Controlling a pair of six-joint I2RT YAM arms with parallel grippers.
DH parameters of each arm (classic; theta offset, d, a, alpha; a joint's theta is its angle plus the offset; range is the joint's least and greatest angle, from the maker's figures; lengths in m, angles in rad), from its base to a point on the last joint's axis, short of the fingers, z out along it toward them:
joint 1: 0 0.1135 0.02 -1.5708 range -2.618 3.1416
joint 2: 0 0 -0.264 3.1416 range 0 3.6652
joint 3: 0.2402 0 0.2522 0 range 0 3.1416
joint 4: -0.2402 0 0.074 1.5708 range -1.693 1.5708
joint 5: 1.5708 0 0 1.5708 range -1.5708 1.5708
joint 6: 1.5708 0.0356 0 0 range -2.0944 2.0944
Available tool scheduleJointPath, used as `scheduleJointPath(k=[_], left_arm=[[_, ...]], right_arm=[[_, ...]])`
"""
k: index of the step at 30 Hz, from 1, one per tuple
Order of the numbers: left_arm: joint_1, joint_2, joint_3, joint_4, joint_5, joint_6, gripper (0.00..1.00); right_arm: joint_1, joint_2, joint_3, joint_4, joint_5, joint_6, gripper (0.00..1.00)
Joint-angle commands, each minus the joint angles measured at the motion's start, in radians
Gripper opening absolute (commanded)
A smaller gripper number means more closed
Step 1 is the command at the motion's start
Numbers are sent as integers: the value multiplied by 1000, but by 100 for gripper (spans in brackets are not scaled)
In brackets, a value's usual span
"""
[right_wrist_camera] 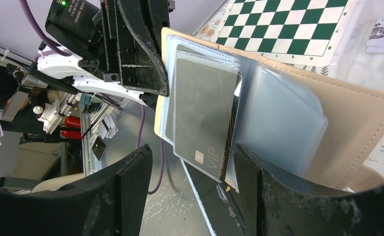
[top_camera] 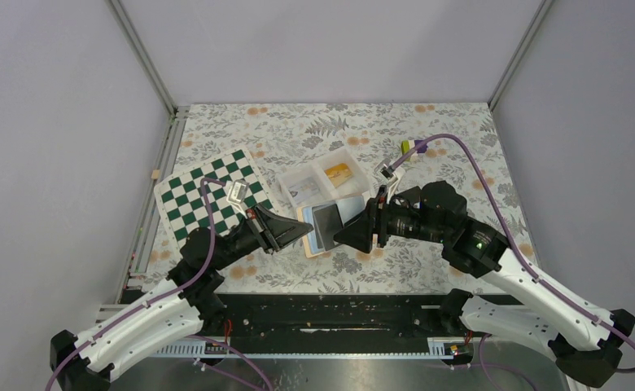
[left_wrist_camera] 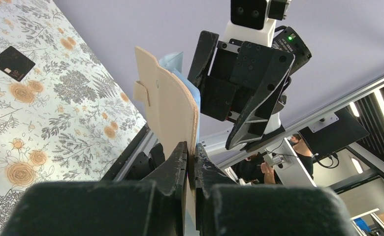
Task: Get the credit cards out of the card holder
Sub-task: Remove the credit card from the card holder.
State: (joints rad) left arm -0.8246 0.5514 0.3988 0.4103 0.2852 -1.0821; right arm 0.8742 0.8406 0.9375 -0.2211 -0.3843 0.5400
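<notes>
Black fingers (right_wrist_camera: 126, 196) of the right gripper (right_wrist_camera: 194, 153) loom closest in its wrist view, spread wide with nothing clamped between them. The card holder (right_wrist_camera: 298, 123) stands just past their tips, lifted off the table and opened toward them. Its tan border frames pale blue glossy sleeves, and a dark grey credit card (right_wrist_camera: 205, 113) marked VIP sits in the sleeve straight ahead of the gap between the fingers. Whether either finger touches it cannot be told. On the holder's far side from the right gripper, the left gripper (left_wrist_camera: 191, 150) is pinched tight on the tan edge, its fingers parted only by the cover's thickness, so the holder rises upright from its tips. Beyond both grippers in the overhead view lies a white tray (top_camera: 310, 165) with a pale printed card (top_camera: 302, 192) in the compartment nearer the left gripper and something orange-yellow (top_camera: 339, 173) in the other. A green-and-white chequered board (top_camera: 192, 204) lies flat behind the left gripper on its outer side. Well apart from that gripper — down on the floral cloth (left_wrist_camera: 57, 123) in its wrist view — rests a black card (left_wrist_camera: 12, 63).
</notes>
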Motion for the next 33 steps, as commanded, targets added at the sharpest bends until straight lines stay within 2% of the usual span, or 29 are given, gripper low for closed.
scheduleJointPath(k=[1, 8, 13, 16, 22, 28, 33], left_arm=[[-5, -2, 12, 94, 25, -9, 0], [-4, 1, 10, 98, 23, -8, 0], [-4, 2, 8, 101, 21, -6, 0], [-4, 1, 4, 103, 20, -4, 0], [-5, 9, 2, 105, 26, 1, 0], [-5, 1, -1, 106, 21, -2, 0], [-4, -1, -6, 128, 22, -15, 0]], right_arm=[[-7, 12, 7, 21, -18, 9, 68], [-7, 9, 1, 30, -27, 29, 70], [-19, 8, -31, 110, -94, 90, 67], [-38, 2, -74, 202, -132, 146, 61], [-67, 13, -140, 380, -169, 252, 41], [-89, -18, -225, 530, -157, 328, 29], [-109, -14, -268, 648, -218, 395, 19]])
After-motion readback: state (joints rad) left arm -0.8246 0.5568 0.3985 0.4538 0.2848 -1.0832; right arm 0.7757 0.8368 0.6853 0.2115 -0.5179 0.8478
